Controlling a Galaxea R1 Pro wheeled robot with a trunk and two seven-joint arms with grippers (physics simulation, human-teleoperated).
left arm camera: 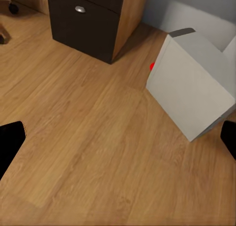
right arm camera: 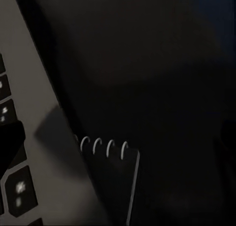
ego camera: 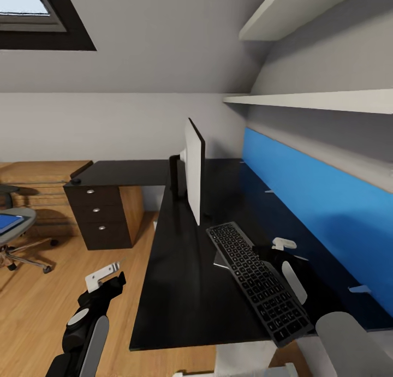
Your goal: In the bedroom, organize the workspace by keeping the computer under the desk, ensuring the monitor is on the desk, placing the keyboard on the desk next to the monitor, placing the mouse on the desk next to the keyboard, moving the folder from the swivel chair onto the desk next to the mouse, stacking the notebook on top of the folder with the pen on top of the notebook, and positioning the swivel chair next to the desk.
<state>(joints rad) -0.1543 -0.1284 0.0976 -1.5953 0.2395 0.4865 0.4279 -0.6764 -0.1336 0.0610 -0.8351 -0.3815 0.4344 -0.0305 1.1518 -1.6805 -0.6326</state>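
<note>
The monitor [ego camera: 194,169] stands edge-on on the black desk [ego camera: 180,289]. In front of it the keyboard [ego camera: 259,281] lies diagonally, over part of the grey spiral notebook [ego camera: 220,260] [right arm camera: 115,182]. My right gripper [ego camera: 273,252] [right arm camera: 118,137] hovers open at the keyboard's [right arm camera: 19,137] right edge, above the notebook. My left gripper [ego camera: 106,281] [left arm camera: 118,140] hangs open over the wood floor left of the desk, looking at the grey computer [left arm camera: 191,83] with its red light. Far left, the blue folder [ego camera: 8,222] lies on the swivel chair [ego camera: 19,240]. I cannot make out the mouse or the pen.
A three-drawer unit [ego camera: 98,210] [left arm camera: 86,17] stands under the desk's far wing. Two small dark shapes [ego camera: 79,174] on that wing's left end are too small to identify. A blue panel [ego camera: 316,202] and white shelves [ego camera: 316,100] line the wall at the right. An oak unit [ego camera: 38,180] stands behind the chair.
</note>
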